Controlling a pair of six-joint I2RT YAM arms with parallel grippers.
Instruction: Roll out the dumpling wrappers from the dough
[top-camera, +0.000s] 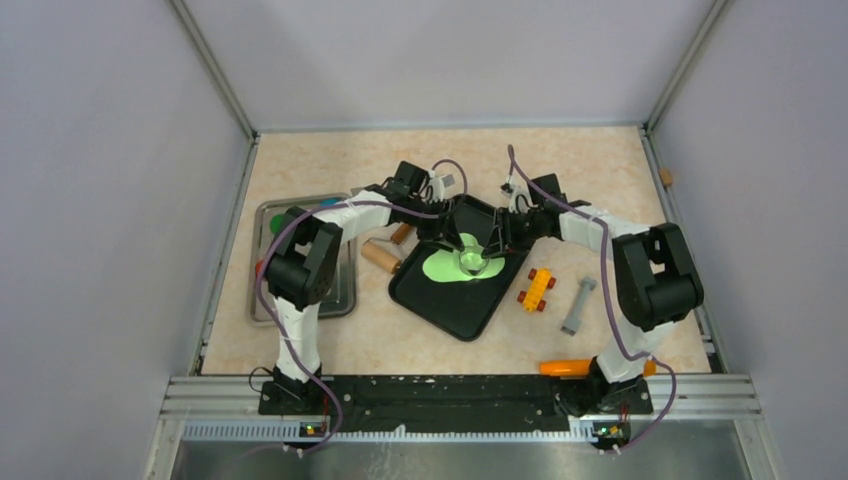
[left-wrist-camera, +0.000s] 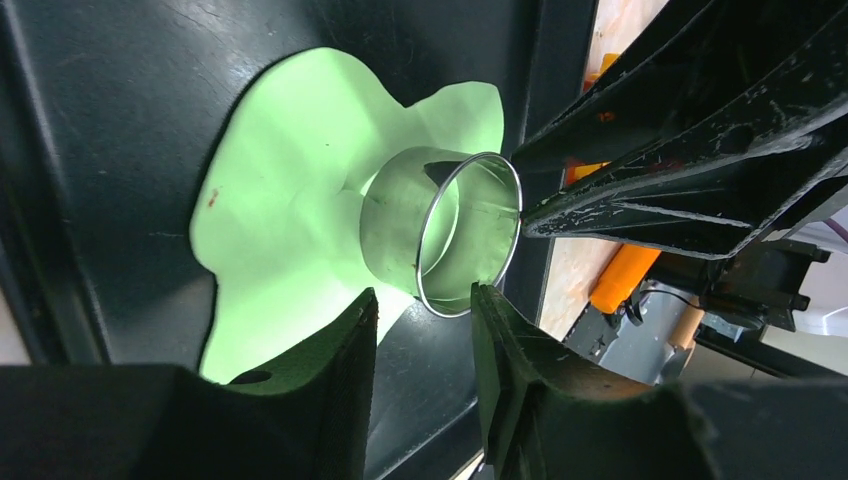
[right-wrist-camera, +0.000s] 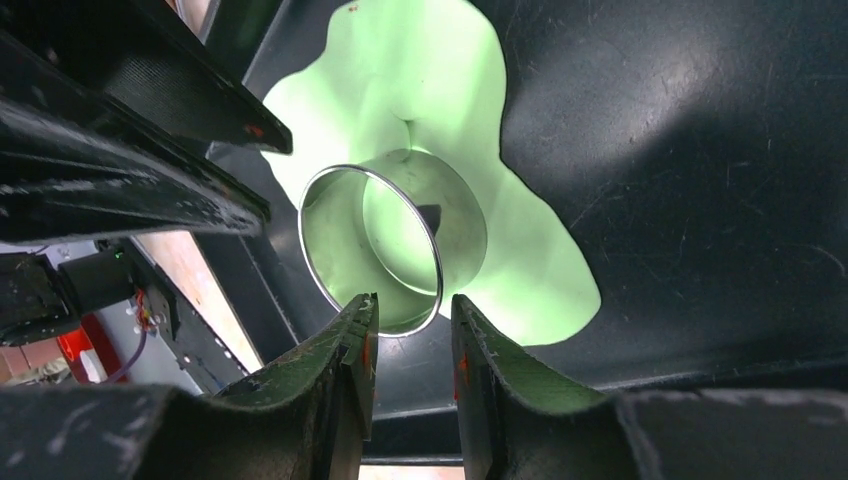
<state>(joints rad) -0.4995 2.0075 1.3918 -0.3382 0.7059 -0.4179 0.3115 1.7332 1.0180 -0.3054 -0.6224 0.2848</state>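
The dough (top-camera: 441, 267) is a flattened, ragged lime-green sheet on the black tray (top-camera: 455, 308). A metal ring cutter (top-camera: 471, 262) stands on the sheet, with green dough showing inside it. No separate round wrapper shows. My left gripper (top-camera: 457, 244) is open, and the ring (left-wrist-camera: 455, 235) sits just past its fingertips (left-wrist-camera: 362, 310) over the dough (left-wrist-camera: 280, 200). My right gripper (top-camera: 497, 246) is open on the ring's other side. The ring's rim (right-wrist-camera: 372, 250) lies just ahead of the gap between its fingers (right-wrist-camera: 470, 320), over the dough (right-wrist-camera: 420, 80).
A wooden rolling pin (top-camera: 383, 254) lies left of the black tray. A metal tray (top-camera: 262, 300) with coloured pieces stands at the far left. A yellow and red block (top-camera: 537, 289), a grey tool (top-camera: 578, 306) and an orange tool (top-camera: 566, 367) lie to the right.
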